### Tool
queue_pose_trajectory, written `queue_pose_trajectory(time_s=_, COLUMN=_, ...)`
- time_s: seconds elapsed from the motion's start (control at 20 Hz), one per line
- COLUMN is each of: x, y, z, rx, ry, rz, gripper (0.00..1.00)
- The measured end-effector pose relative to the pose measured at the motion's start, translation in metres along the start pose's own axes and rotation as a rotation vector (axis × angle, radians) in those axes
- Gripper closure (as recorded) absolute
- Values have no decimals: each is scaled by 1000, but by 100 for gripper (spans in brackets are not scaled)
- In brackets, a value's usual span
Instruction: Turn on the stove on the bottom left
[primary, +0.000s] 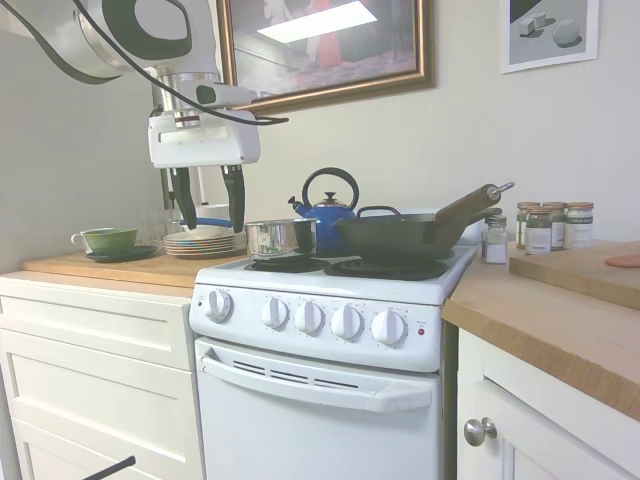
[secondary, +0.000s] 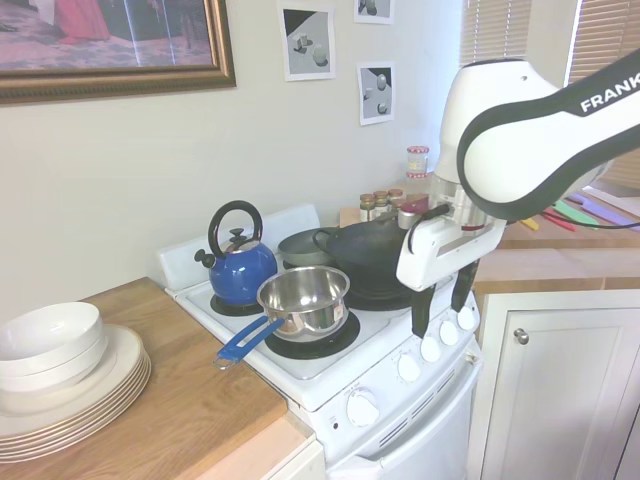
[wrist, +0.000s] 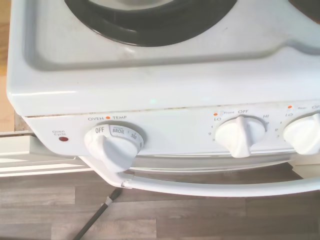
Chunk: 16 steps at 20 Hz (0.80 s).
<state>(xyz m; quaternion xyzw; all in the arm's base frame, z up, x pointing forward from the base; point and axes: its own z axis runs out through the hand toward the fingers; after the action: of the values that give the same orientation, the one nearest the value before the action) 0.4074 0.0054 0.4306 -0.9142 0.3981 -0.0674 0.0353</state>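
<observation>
The white stove (primary: 320, 400) stands between wooden counters, with five round white knobs (primary: 309, 317) on its front panel. Its front-left burner (primary: 285, 265), the smaller black coil, lies under a steel pot (primary: 281, 238) with a blue handle (secondary: 245, 340). My gripper (primary: 209, 205) hangs open and empty in the air, above and in front of the panel's left end, touching no knob. In the wrist view the oven temp knob (wrist: 111, 146) points to OFF. Beside it sit the knob labelled Front (wrist: 240, 136) and part of another knob (wrist: 302, 135), with the burner's (wrist: 150, 15) rim beyond them.
A blue kettle (primary: 329, 215) sits at the back left. A dark skillet (primary: 400, 235) covers the wider coil (primary: 385, 268). Stacked plates (primary: 203, 241) and a green cup (primary: 108, 239) stand on the left counter, spice jars (primary: 548, 227) on the right. The oven door handle (primary: 320, 385) juts out below the knobs.
</observation>
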Motion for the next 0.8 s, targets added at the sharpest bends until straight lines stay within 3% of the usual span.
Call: queue_pose_trajectory(time_s=0.8, x=13, y=-6, z=37, rx=-39, ry=-39, rz=17, gripper=0)
